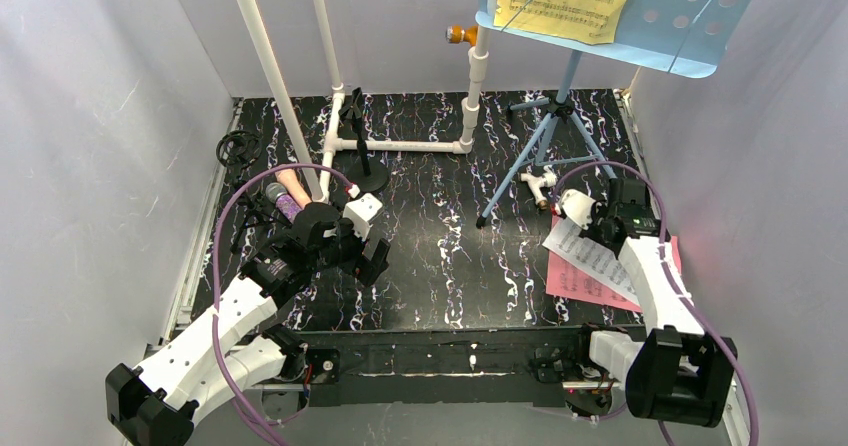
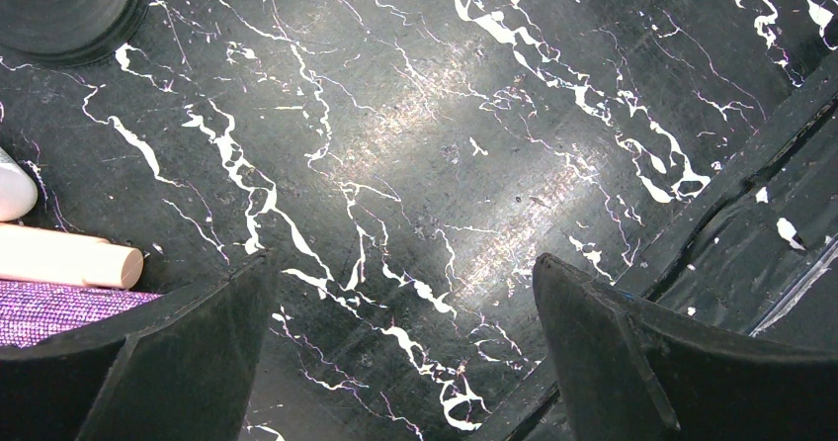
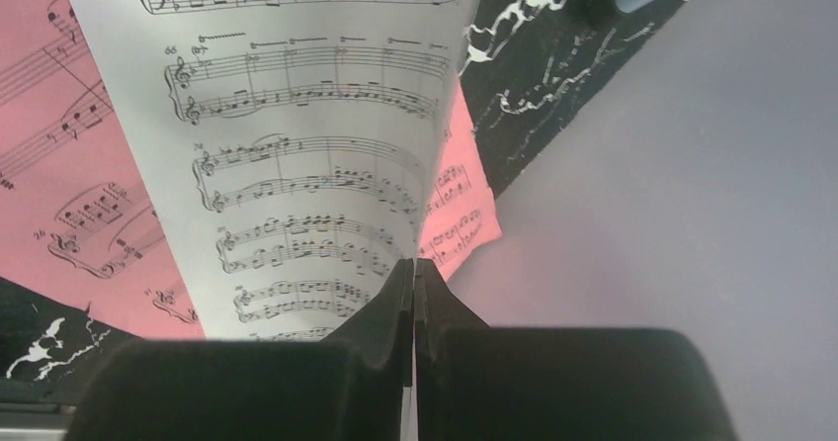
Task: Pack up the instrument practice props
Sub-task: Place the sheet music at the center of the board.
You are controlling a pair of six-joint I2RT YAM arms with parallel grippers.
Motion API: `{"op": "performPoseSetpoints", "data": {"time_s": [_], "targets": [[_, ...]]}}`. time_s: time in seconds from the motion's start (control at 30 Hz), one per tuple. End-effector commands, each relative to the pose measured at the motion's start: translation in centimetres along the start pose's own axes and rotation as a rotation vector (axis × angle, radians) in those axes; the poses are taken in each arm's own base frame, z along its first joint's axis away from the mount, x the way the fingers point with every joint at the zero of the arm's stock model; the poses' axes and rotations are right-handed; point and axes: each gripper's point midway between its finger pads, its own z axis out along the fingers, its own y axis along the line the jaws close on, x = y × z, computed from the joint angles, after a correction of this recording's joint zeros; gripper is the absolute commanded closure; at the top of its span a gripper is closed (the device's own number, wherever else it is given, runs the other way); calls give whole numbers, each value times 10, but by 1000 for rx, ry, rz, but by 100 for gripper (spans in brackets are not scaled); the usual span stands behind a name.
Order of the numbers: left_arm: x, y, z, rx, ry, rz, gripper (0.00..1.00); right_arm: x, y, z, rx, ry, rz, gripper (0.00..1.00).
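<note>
On the blue rack (image 1: 690,26), yellow sheet (image 1: 568,1), right tool (image 3: 413,265) pinching white page (image 3: 296,154)

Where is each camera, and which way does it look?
Top external: above and behind, looking down on the table; both arms show.
Left wrist: on the left arm, facing down at the table; open left end effector shows.
Right wrist: on the right arm, facing the white sheet-music page; right end effector shut on it.
Shared: top and right wrist both show that page.

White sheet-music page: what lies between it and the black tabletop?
The pink page lies under the white page, flat on the tabletop; right wrist view shows it, the right pincer shut on the white one.
</note>
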Motion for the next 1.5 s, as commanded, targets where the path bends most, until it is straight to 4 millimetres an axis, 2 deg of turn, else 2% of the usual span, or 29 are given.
{"op": "performPoseSetpoints", "data": {"time_s": [0.0,0.1,0.2,0.3,0.43,0.5,0.6,0.63,0.7,0.77,0.87,1.03,1.17,1.27,1.3,1.47], "targets": [[-1,-1,-2,11,-4,0,0,5,-2,-20,31,-25,-75,96],[-2,-1,-2,11,-5,-1,0,8,-4,-31,49,-26,-111,97],[-1,-1,-2,9,-2,-1,0,3,10,-41,-26,-72,-160,97],[0,-1,-2,11,1,-2,0,2,13,-24,-52,-71,-215,97],[0,-1,-1,9,3,-1,0,-2,-10,-4,-11,-48,-226,97],[0,-1,-2,10,1,1,0,-1,-20,-1,19,-32,-203,94],[-1,-1,-2,11,-2,0,0,-1,-22,2,29,-33,-174,88],[-1,-2,-2,12,-2,0,0,0,-24,3,40,-29,-164,82],[-2,-1,-2,12,-4,1,0,1,-30,5,75,-21,-130,63],[-1,-1,-2,12,-3,0,0,0,-37,4,113,-21,-87,48],[-1,-1,-2,12,-1,0,0,-7,-48,-5,152,-54,-7,33],[0,-1,-2,10,1,0,0,-30,-53,-26,101,-165,92,25],[-1,-1,-2,10,0,0,0,-58,-31,-47,-49,-316,131,20],[-1,-1,-2,8,-1,0,0,-83,-15,-70,-154,-453,142,17],[0,-1,-2,7,1,0,0,-111,-12,-106,-219,-612,147,12],[0,0,-2,2,4,2,0,-150,-18,-166,-279,-850,153,4]]}}
